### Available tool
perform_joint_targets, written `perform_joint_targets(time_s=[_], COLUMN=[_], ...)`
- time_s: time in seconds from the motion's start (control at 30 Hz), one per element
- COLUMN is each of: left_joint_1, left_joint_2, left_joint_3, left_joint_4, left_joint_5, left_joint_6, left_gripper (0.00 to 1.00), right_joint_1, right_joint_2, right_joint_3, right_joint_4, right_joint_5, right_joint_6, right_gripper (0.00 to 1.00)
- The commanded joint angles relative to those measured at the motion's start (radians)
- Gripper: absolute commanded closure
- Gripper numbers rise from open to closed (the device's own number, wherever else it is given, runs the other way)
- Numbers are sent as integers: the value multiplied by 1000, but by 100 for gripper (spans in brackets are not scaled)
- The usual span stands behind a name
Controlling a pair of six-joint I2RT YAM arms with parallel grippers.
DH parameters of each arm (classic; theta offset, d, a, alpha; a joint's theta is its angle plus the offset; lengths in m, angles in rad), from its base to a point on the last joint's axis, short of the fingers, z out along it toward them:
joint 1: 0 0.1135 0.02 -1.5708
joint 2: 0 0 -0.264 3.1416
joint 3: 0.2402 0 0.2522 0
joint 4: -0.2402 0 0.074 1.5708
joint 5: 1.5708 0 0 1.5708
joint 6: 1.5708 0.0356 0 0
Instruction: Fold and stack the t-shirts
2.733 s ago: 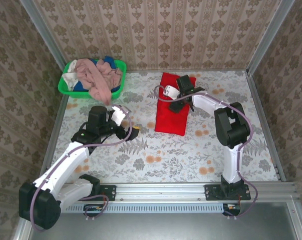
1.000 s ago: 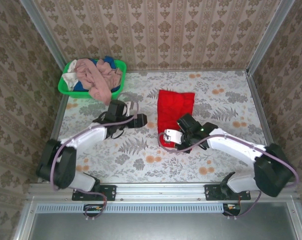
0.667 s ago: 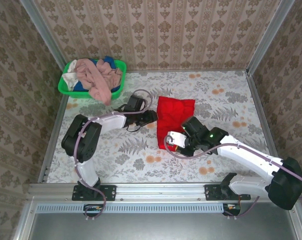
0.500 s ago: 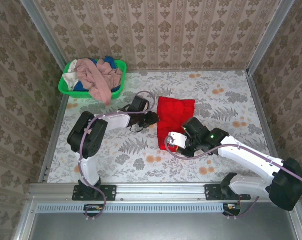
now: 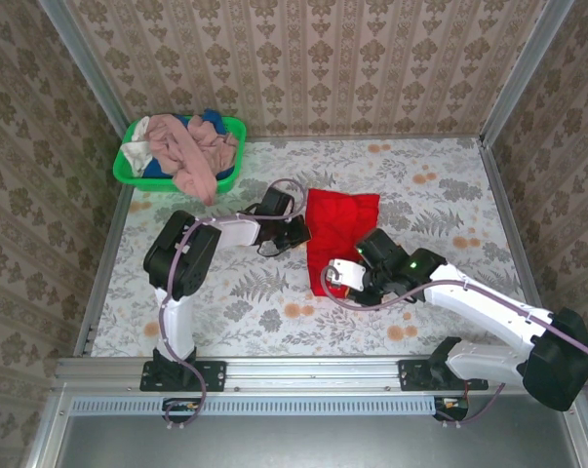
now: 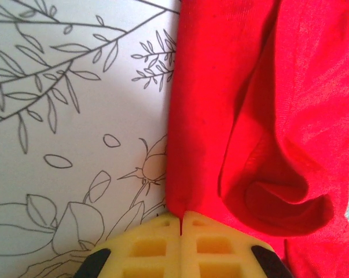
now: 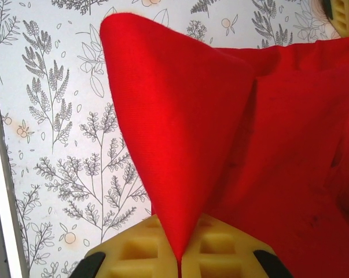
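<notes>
Red t-shirt mid-tabletop, folded into a long rectangle | right gripper clamped on its near corner, corner held up | left gripper pinched shut on left edge, shallow bite | risk: edge slips out on pull, fold goes crooked

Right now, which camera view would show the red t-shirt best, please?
Top external: most of the red t-shirt, folded into a long rectangle on the table. The left wrist view shows an edge pinched by the left end effector; the right wrist view, a raised corner in the right end effector.
</notes>
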Motion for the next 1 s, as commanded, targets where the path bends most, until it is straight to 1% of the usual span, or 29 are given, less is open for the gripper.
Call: perform_joint_targets(time_s=[0.0,0.07,0.17,0.33,0.4,0.7,0.77,0.97], left_joint_1=[-8,-2,16,36,43,90,94,109], left_joint_2=[44,46,70,124,142,216,234,265], left_joint_3=[19,2,-39,-48,-40,40,55,92], left_joint_4=[-89,-79,-27,-16,-15,-142,-150,-180], left_joint_5=[30,35,69,113,128,181,193,223], left_joint_6=[70,66,10,-22,-10,50,55,69], left_gripper=[100,100,100,100,100,100,100,100], right_joint_1=[-31,-64,-116,-210,-246,-365,-379,-413], right_joint_2=[34,78,167,339,404,676,730,956], right_joint_3=[99,162,277,490,575,942,1020,1302], right_joint_4=[-77,-105,-164,-244,-266,-348,-367,-446], right_joint_5=[-26,-19,-21,-37,-53,-143,-150,-186], right_joint_6=[-66,-101,-162,-285,-322,-481,-507,-545], right_gripper=[100,100,100,100,100,100,100,100])
